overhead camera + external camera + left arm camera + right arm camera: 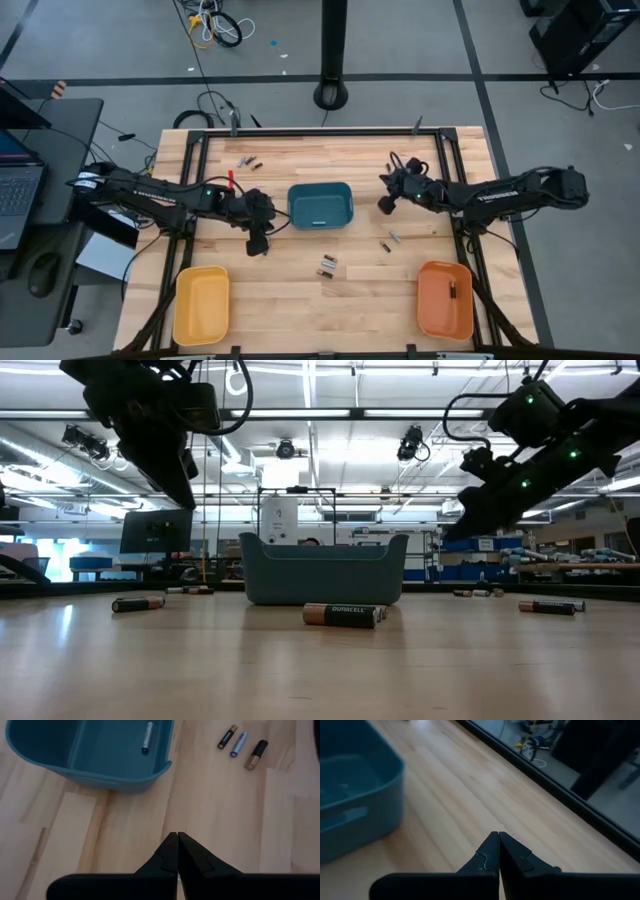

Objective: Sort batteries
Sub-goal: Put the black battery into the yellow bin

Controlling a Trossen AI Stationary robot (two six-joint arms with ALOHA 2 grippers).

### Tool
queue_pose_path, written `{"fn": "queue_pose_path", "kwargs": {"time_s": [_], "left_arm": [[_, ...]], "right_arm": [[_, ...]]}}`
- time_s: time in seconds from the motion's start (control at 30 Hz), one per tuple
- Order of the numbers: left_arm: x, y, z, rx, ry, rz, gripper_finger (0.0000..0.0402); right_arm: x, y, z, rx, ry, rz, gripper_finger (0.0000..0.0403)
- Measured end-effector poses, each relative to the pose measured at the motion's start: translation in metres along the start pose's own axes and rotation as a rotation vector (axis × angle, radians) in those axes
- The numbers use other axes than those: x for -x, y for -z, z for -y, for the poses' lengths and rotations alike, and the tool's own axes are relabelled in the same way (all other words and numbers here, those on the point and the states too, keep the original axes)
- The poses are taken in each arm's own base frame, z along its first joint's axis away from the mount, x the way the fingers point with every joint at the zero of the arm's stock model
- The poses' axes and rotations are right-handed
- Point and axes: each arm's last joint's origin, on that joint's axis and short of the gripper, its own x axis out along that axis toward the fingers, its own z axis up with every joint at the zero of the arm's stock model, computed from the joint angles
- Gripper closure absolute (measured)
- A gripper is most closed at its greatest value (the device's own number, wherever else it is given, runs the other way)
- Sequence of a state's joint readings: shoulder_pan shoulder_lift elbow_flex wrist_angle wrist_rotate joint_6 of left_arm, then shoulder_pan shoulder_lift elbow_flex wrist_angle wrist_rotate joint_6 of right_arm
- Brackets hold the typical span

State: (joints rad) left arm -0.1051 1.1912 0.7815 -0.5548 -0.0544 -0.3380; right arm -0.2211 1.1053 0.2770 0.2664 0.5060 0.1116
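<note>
Wood table [300, 300], batteries [327, 265] scattered; teal bin [320, 205] center.

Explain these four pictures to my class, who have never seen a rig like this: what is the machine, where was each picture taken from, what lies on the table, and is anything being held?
The machine is two dark robot arms at a wooden table. One picture looks straight down, one looks level across the tabletop, and two come from cameras on the arms' wrists. The left gripper and the right gripper each hang above the table with fingers shut, holding nothing. In the middle stands a teal bin with one battery inside. Near the front edge are a yellow tray and an orange tray; the orange one holds a battery. Loose batteries lie scattered on the wood.
</note>
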Motion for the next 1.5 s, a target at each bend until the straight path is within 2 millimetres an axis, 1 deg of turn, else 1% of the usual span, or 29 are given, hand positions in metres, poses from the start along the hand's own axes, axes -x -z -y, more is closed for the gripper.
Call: {"fn": "queue_pose_path", "kwargs": {"time_s": [0.23, 0.37, 0.53, 0.7, 0.8, 1.0, 1.3, 1.5], "left_arm": [[0.002, 0.002, -0.001, 0.018, -0.009, -0.043, 0.0392], [0.011, -0.005, 0.001, 0.018, -0.01, -0.044, 0.0392], [0.025, -0.02, 0.006, 0.018, 0.001, -0.012, 0.0392], [0.034, -0.024, 0.007, 0.031, -0.004, -0.026, 0.0392], [0.036, -0.022, 0.006, 0.045, -0.016, -0.056, 0.0392], [0.036, -0.019, 0.007, 0.086, -0.02, -0.098, 0.0392], [0.038, -0.009, 0.008, 0.112, -0.046, -0.18, 0.0392], [0.039, -0.006, 0.007, 0.185, -0.071, -0.213, 0.0392]], "right_arm": [[-0.005, -0.002, 0.012, -0.049, 0.06, 0.006, 0.0394], [-0.009, -0.002, 0.02, -0.086, 0.087, -0.005, 0.0394], [-0.01, -0.001, 0.023, -0.093, 0.061, -0.016, 0.0394], [-0.01, -0.001, 0.021, -0.063, -0.023, -0.023, 0.0394], [-0.01, 0.0, 0.02, -0.054, -0.043, -0.004, 0.0394], [-0.009, 0.011, 0.023, -0.033, -0.134, 0.087, 0.0394], [-0.009, 0.01, 0.026, -0.027, -0.139, 0.129, 0.0394], [-0.009, 0.009, 0.026, -0.026, -0.139, 0.138, 0.0394]]}}
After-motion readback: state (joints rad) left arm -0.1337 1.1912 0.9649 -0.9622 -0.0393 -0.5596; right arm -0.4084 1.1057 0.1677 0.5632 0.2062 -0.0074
